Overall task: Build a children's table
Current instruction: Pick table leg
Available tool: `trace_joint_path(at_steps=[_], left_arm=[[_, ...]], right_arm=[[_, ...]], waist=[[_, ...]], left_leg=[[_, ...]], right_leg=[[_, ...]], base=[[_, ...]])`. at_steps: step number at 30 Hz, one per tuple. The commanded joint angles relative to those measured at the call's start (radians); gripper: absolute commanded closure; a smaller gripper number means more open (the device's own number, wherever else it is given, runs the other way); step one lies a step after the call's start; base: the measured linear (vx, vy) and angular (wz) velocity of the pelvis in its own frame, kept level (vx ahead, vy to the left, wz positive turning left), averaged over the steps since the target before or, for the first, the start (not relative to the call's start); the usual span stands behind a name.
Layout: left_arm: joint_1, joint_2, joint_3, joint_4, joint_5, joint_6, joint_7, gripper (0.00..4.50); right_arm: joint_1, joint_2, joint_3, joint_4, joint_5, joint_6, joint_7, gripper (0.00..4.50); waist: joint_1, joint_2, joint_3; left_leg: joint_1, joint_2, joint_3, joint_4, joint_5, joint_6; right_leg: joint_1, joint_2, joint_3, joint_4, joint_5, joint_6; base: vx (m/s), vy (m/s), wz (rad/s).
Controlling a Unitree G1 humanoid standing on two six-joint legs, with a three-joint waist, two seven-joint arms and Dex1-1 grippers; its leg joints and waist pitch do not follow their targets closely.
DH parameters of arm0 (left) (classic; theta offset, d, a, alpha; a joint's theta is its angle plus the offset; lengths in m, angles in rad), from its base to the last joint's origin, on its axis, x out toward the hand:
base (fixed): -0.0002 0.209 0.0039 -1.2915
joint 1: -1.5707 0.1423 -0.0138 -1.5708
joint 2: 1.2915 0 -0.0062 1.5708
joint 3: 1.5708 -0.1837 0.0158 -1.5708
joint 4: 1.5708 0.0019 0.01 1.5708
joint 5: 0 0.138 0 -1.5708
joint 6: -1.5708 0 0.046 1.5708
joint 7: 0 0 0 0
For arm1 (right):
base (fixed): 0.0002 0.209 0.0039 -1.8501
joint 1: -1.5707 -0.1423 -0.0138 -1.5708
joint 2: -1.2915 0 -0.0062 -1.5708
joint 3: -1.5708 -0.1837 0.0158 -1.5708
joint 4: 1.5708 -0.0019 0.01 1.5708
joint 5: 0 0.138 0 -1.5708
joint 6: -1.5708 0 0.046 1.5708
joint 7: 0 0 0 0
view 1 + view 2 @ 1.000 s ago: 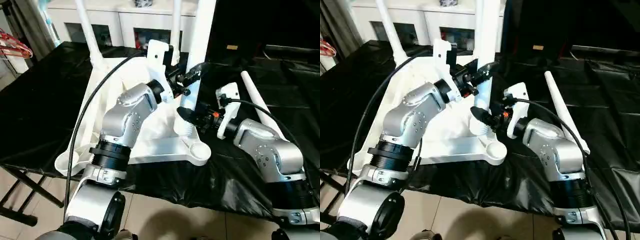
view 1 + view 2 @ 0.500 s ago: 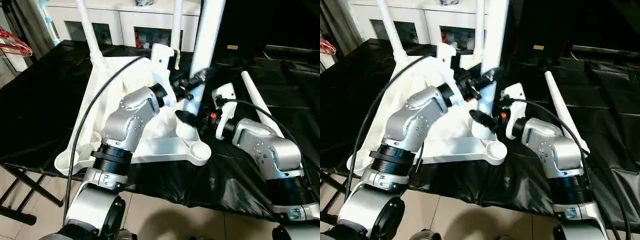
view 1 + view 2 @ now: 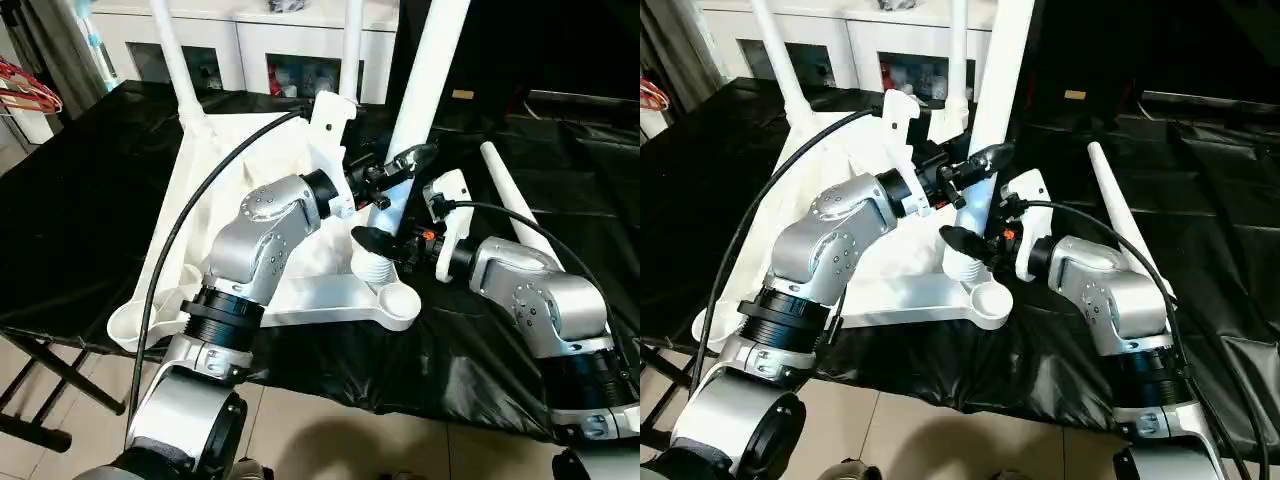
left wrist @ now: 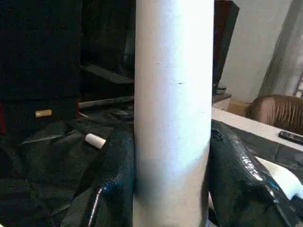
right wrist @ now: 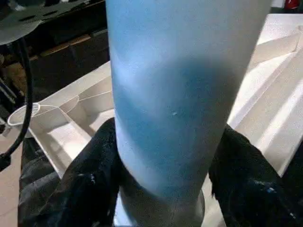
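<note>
Between my left fingers (image 4: 113, 189) and right fingers (image 5: 90, 189), both pinching it, one table leg (image 3: 425, 85) stands tilted, its base at the upturned table top's (image 3: 250, 150) near corner socket on the black worktop (image 3: 80, 210).

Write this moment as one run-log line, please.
left gripper: shut on white tube leg | right gripper: shut on leg just above ribbed base | loose leg: on black sheet
</note>
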Motion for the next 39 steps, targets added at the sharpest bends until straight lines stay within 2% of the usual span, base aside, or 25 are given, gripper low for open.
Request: trace_joint_path(at_steps=[1,5,10,11,14,15,16,22,27,29,30,33,34,35,36,39], left_arm=[[-0.023,0.008,-0.003,-0.02,0.004,-0.004,-0.011,2.66],[-0.024,0.006,-0.001,-0.018,0.001,0.0,-0.012,2.66],[-0.028,0.003,0.005,-0.017,0.002,0.02,0.01,2.66],[-0.029,0.002,0.011,-0.018,-0.009,0.034,0.009,1.96],[-0.027,-0.004,0.023,-0.026,-0.04,0.049,-0.009,1.96],[-0.025,-0.005,0.025,-0.029,-0.043,0.045,-0.01,1.63],[-0.025,-0.006,0.027,-0.029,-0.042,0.04,-0.006,1.53],[-0.018,-0.026,0.074,-0.066,-0.073,-0.073,-0.018,1.51],[-0.009,0.017,0.093,-0.102,-0.108,-0.037,-0.065,1.51],[0.042,0.12,0.002,-0.122,-0.042,-0.034,-0.186,1.51],[0.042,0.12,0.002,-0.122,-0.042,-0.034,-0.186,1.51],[0.133,0.267,-0.153,-0.123,0.093,-0.055,-0.313,1.51],[0.139,0.274,-0.161,-0.123,0.099,-0.057,-0.319,1.51],[0.178,0.315,-0.211,-0.125,0.139,-0.069,-0.353,1.51],[0.194,0.328,-0.23,-0.127,0.145,-0.06,-0.363,1.51],[0.247,0.361,-0.282,-0.137,0.153,-0.026,-0.387,1.51]], right_arm=[[-0.004,-0.014,0.0,0.016,-0.002,0.02,-0.005,2.18],[0.002,-0.012,0.003,0.017,-0.005,0.029,-0.013,2.53],[0.002,-0.008,-0.001,0.023,-0.002,0.028,-0.007,2.63],[0.003,-0.005,-0.004,0.023,-0.001,0.021,-0.005,2.63],[0.005,0.001,-0.007,0.023,-0.002,0.016,-0.011,2.63],[0.006,0.003,-0.008,0.023,-0.003,0.014,-0.013,2.63],[0.006,0.004,-0.009,0.023,-0.002,0.012,-0.016,2.63],[-0.001,0.043,-0.052,0.042,-0.004,-0.019,-0.09,2.63],[-0.012,0.058,-0.091,0.066,-0.02,-0.07,-0.149,2.63],[0.0,0.048,-0.109,0.047,-0.014,-0.08,-0.157,2.63],[0.0,0.048,-0.109,0.047,-0.014,-0.08,-0.157,2.63],[0.043,0.024,-0.117,-0.023,-0.007,-0.072,-0.149,2.63],[0.047,0.022,-0.118,-0.029,-0.006,-0.07,-0.149,2.63],[0.071,0.014,-0.122,-0.066,-0.002,-0.054,-0.149,2.63],[0.082,0.011,-0.124,-0.081,0.0,-0.049,-0.151,2.63],[0.122,0.005,-0.128,-0.142,0.012,-0.025,-0.16,2.63]], waist=[[0.003,-0.022,-0.085],[0.003,-0.022,-0.085],[0.003,-0.021,-0.086],[0.003,-0.021,-0.086],[0.003,-0.021,-0.086],[0.004,-0.02,-0.086],[0.004,-0.021,-0.086],[0.003,-0.02,-0.086],[0.002,-0.018,-0.085],[0.001,-0.016,-0.084],[0.001,-0.015,-0.085],[-0.003,-0.011,-0.084],[-0.003,-0.009,-0.086],[-0.002,-0.006,-0.086],[-0.001,-0.007,-0.085],[-0.001,0.0,-0.082]], left_leg=[[0.012,0.002,0.007,-0.059,-0.134,0.047],[0.013,0.002,0.007,-0.059,-0.14,0.045],[0.013,0.002,0.007,-0.058,-0.138,0.043],[0.013,0.002,0.007,-0.058,-0.136,0.042],[0.013,0.001,0.007,-0.058,-0.139,0.043],[0.013,0.001,0.007,-0.058,-0.14,0.042],[0.012,0.001,0.007,-0.058,-0.139,0.043],[0.011,0.002,0.007,-0.059,-0.138,0.042],[0.014,0.001,0.008,-0.06,-0.152,0.028],[0.014,0.001,0.007,-0.062,-0.153,0.027],[0.014,0.002,0.004,-0.064,-0.151,0.027],[0.017,0.003,0.006,-0.066,-0.154,0.021],[0.018,0.004,0.005,-0.066,-0.143,0.015],[0.02,0.005,0.006,-0.067,-0.149,0.008],[0.02,0.005,0.005,-0.068,-0.155,0.006],[0.023,0.005,0.005,-0.072,-0.205,-0.015]], right_leg=[[0.064,-0.026,0.02,-0.062,-0.141,-0.224],[0.064,-0.026,0.02,-0.062,-0.144,-0.226],[0.064,-0.026,0.02,-0.061,-0.139,-0.227],[0.065,-0.026,0.02,-0.06,-0.131,-0.23],[0.064,-0.026,0.02,-0.06,-0.136,-0.234],[0.065,-0.027,0.02,-0.06,-0.139,-0.236],[0.065,-0.026,0.02,-0.061,-0.138,-0.235],[0.066,-0.028,0.02,-0.061,-0.13,-0.238],[0.063,-0.025,0.019,-0.062,-0.153,-0.229],[0.062,-0.025,0.019,-0.061,-0.17,-0.215],[0.063,-0.025,0.019,-0.061,-0.174,-0.206],[0.058,-0.021,0.023,-0.06,-0.173,-0.181],[0.059,-0.022,0.023,-0.057,-0.154,-0.181],[0.057,-0.022,0.023,-0.057,-0.151,-0.185],[0.056,-0.022,0.023,-0.059,-0.156,-0.185],[0.054,-0.023,0.024,-0.06,-0.186,-0.191]], base=[[0.0,0.0,0.0],[0.0,0.0,0.0],[0.0,0.0,0.0],[0.0,0.0,0.0],[0.0,0.0,0.0],[0.0,0.0,0.0],[0.0,0.0,0.0],[0.0,0.0,0.0],[0.0,0.0,0.0],[0.0,0.0,0.0],[0.0,0.0,0.0],[0.0,0.0,0.0],[0.0,0.0,0.0],[0.0,0.0,0.0],[0.0,0.0,0.0],[0.0,0.0,0.0]])
